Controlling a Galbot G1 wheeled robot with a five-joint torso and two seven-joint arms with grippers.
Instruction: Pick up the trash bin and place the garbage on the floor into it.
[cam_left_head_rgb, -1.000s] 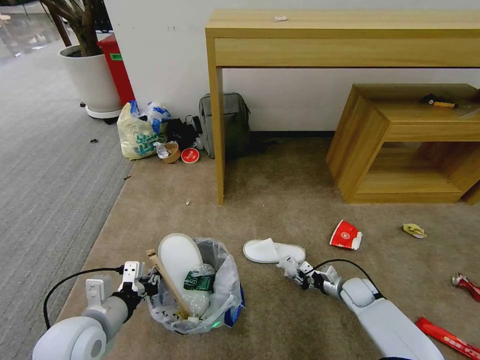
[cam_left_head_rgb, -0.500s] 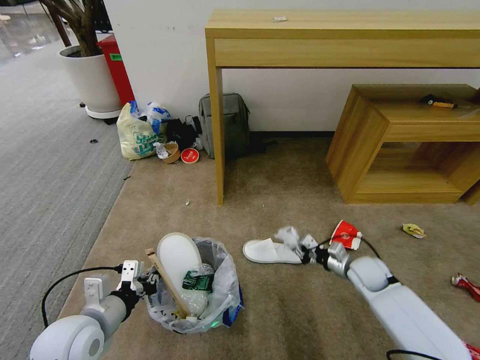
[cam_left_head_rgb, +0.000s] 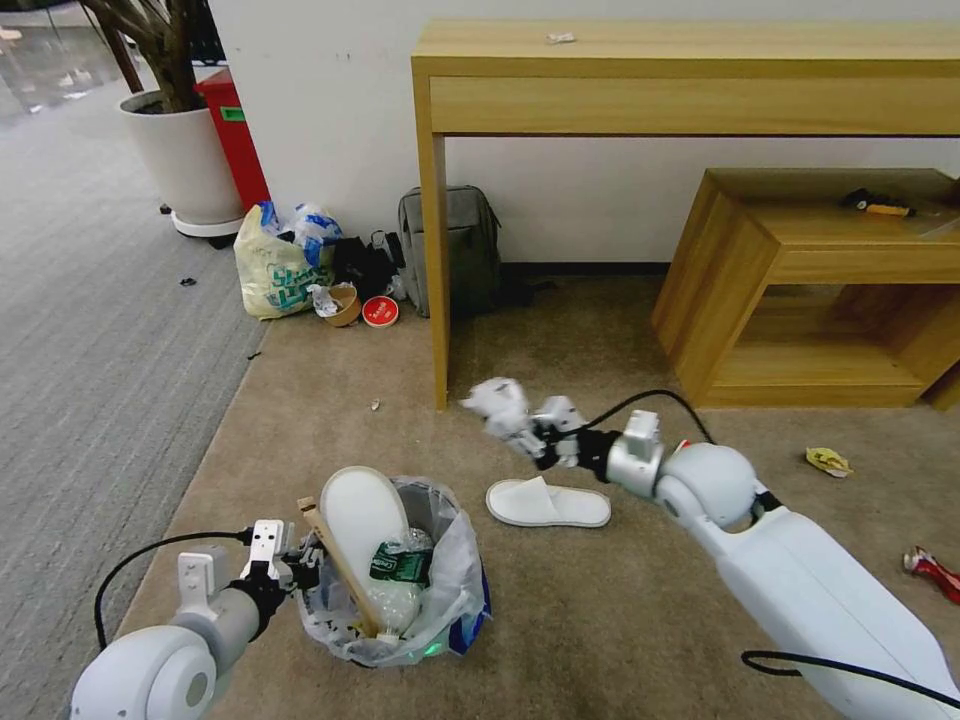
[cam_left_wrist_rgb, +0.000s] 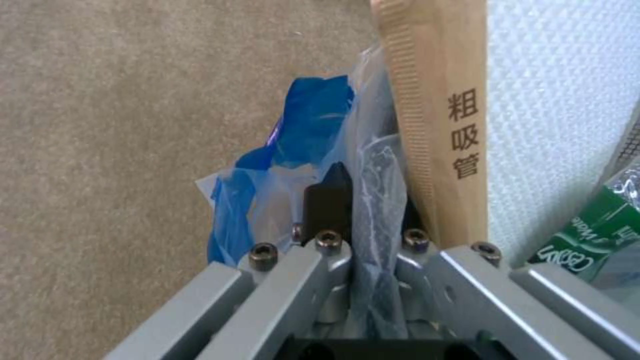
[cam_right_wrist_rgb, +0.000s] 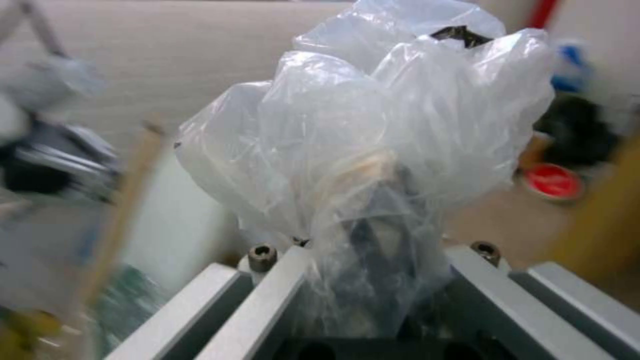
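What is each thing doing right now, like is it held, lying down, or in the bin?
Trash bin: upright on carpet, rim pinched by left gripper.
Slipper in bin: standing on end.
Green-label bottle: inside bin.
Clear plastic wad: held up by right gripper.
Other slipper: lying flat on carpet.

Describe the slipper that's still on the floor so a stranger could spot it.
Find the tall wooden desk against the wall; on the beige carpet before its left leg lies a flat white slipper. Its twin stands upright inside the trash bin, so this is the one lying loose.
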